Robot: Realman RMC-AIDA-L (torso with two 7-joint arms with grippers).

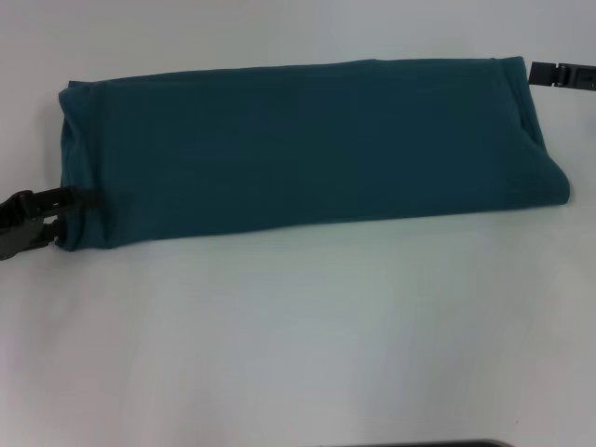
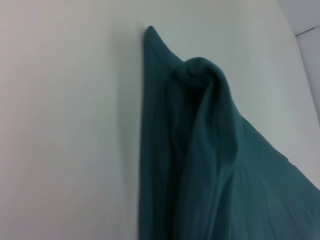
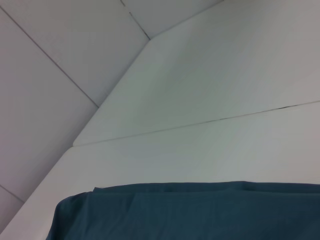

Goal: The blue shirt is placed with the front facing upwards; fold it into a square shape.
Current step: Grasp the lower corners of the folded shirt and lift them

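Note:
The blue shirt point(image 1: 307, 149) lies folded into a long band across the white table, plain side up, with no lettering showing. My left gripper point(image 1: 67, 203) is at the band's near left corner, open. In the left wrist view the shirt point(image 2: 200, 165) rises in a bunched peak with folds running away from it. At the band's far right corner, my right gripper point(image 1: 533, 73) hovers clear of the cloth. The right wrist view shows only a flat edge of the shirt point(image 3: 200, 212) on the table.
The white table point(image 1: 298, 335) stretches wide in front of the shirt. A seam in the tabletop point(image 3: 210, 120) and the table's far edge point(image 3: 110, 95) show in the right wrist view. A dark strip point(image 1: 419, 443) sits at the near edge.

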